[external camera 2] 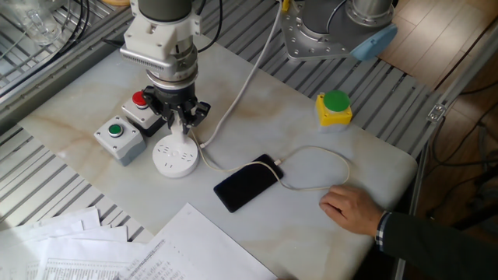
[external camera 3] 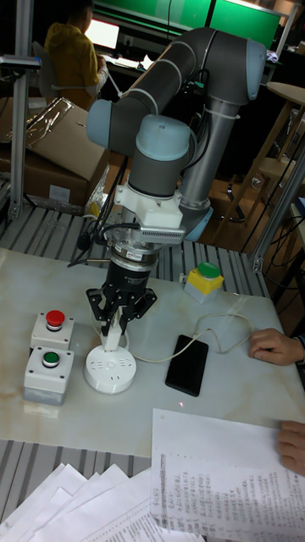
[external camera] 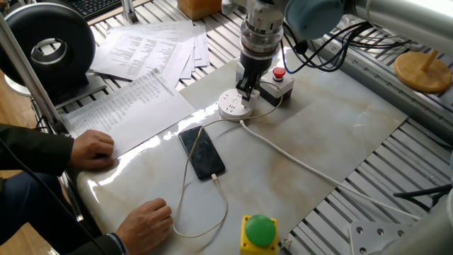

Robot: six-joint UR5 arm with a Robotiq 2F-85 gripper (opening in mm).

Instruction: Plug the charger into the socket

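Clamping the charger (external camera 3: 112, 340) between its fingers, the gripper (external camera 2: 184, 124) holds the small white plug upright right over the far edge of the socket (external camera 2: 173, 156), the plug's underside at or touching the puck's top; whether the prongs are seated cannot be told. A thin white cable (external camera 2: 315, 151) loops from the charger across the marble-look table (external camera: 333, 127) to the black smartphone (external camera 2: 248, 183), which lies flat near the socket, with a person's hand (external camera 2: 354, 208) resting beside the cable's loop

Silver-grey tube links and pale blue joint caps are forming the arm, black cables looping beside a ribbed white wrist above the black claw (external camera 3: 115, 329).
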